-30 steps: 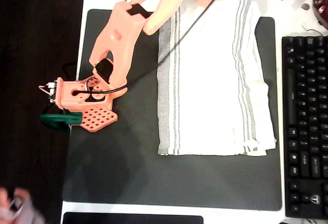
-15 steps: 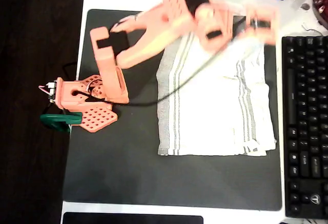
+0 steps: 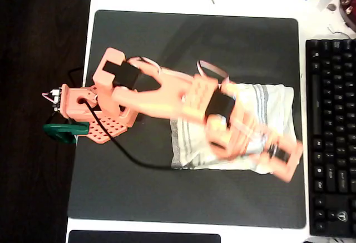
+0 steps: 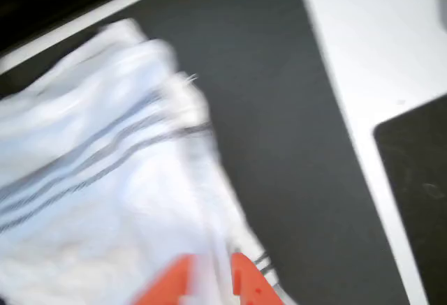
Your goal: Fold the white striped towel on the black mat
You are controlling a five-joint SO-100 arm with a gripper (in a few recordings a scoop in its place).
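Note:
The white striped towel [image 3: 261, 101] lies doubled over on the right half of the black mat [image 3: 194, 43], grey stripes showing at its left and right ends. My orange arm reaches from its base on the left across the towel, and my gripper [image 3: 281, 158] is at the towel's near right corner, blurred by motion. In the wrist view the towel [image 4: 91, 158] is bunched and wrinkled on the mat [image 4: 279, 109]. My gripper [image 4: 209, 277] has its two orange fingertips apart over the white cloth.
A black keyboard [image 3: 334, 132] lies along the mat's right edge. The arm's base [image 3: 83, 107] and a green clamp [image 3: 64, 130] sit at the mat's left edge. The far and near strips of the mat are bare. White table [image 4: 363, 40] borders the mat.
The arm has swung from the mat's far edge to the near right, pulling the towel's far half over its near half. The towel now covers about half its earlier area.

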